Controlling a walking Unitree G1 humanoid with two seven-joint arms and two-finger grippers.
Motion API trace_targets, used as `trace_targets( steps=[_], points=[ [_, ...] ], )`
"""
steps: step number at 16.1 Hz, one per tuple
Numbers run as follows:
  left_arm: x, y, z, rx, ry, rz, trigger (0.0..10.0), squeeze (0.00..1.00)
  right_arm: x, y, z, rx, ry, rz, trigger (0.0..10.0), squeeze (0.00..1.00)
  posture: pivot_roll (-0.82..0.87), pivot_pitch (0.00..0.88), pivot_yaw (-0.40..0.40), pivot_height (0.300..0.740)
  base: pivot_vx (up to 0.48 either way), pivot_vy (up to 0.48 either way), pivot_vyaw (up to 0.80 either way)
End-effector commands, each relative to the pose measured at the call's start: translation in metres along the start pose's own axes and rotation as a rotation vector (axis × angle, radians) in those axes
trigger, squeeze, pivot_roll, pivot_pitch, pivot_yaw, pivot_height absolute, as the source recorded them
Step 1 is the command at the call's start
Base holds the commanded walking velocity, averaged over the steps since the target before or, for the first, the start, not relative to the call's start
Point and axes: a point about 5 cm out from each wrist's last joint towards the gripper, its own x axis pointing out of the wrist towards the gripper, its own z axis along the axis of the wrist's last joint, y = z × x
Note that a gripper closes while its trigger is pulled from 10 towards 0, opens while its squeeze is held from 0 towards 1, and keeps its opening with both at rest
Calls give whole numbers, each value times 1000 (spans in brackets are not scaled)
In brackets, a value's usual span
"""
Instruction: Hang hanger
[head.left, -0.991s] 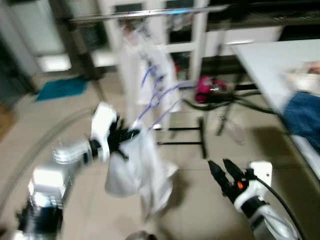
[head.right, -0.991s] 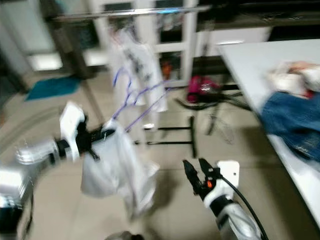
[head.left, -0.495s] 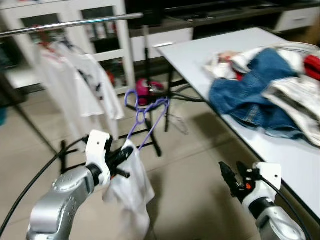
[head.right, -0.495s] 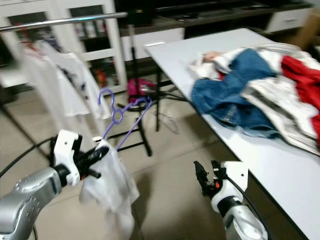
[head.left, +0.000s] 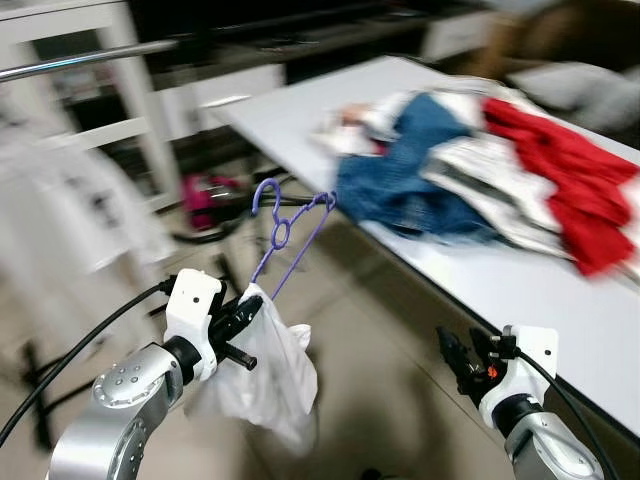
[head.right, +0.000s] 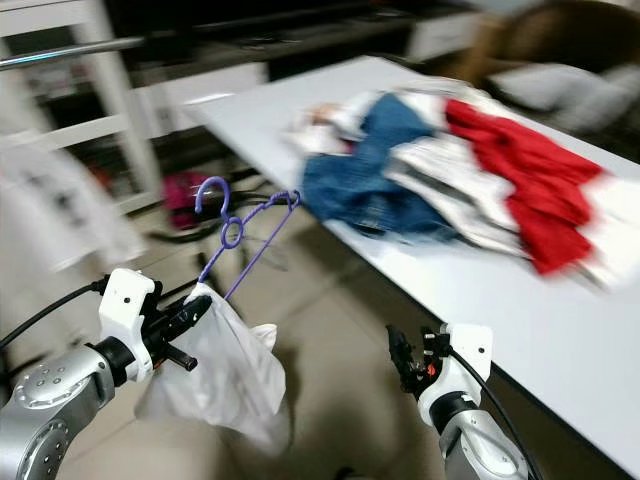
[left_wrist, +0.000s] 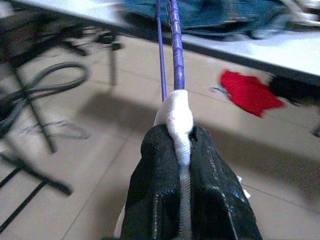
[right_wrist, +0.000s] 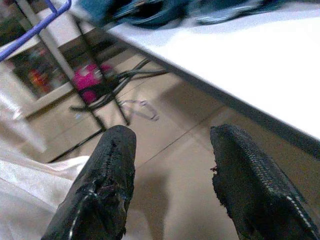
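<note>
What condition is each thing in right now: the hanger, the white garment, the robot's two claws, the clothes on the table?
Purple hanger: upright, off the rail, carried with the garment.
White garment: hanging from the hanger, pinched at the top.
Left gripper: shut on the white garment.
Right gripper: open, holding nothing.
Clothes pile: heaped loose on the white table.
Rail: blurred.

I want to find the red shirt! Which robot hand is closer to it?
Right. The right gripper hangs open below the table edge nearest the red garment; the left gripper, holding the purple hanger, is farther off.
</note>
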Motion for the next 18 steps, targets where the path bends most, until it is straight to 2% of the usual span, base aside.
trace_targets(
  steps=[1, 3, 6, 18],
  points=[
    [-1, -4, 11, 27, -48, -30, 10000, 0, -4, -2, 2, 18, -1, -16, 10000, 0, 28, 0, 50, 740, 0, 0, -800],
    [-3, -4, 15, 26, -67, -62, 10000, 0, -9, 1, -1, 31, 14, 11, 10000, 0, 28, 0, 58, 740, 0, 0, -800],
    [-3, 2, 14, 40, -59, -56, 10000, 0, -12, 5, 0, 33, 14, 28, 10000, 0, 21, 0, 78, 740, 0, 331, -800],
    [-6, 8, 14, 42, -59, -31, 10000, 0, -11, 4, 5, 16, 18, 42, 10000, 0, 26, 0, 54, 740, 0, 334, -800]
  ],
)
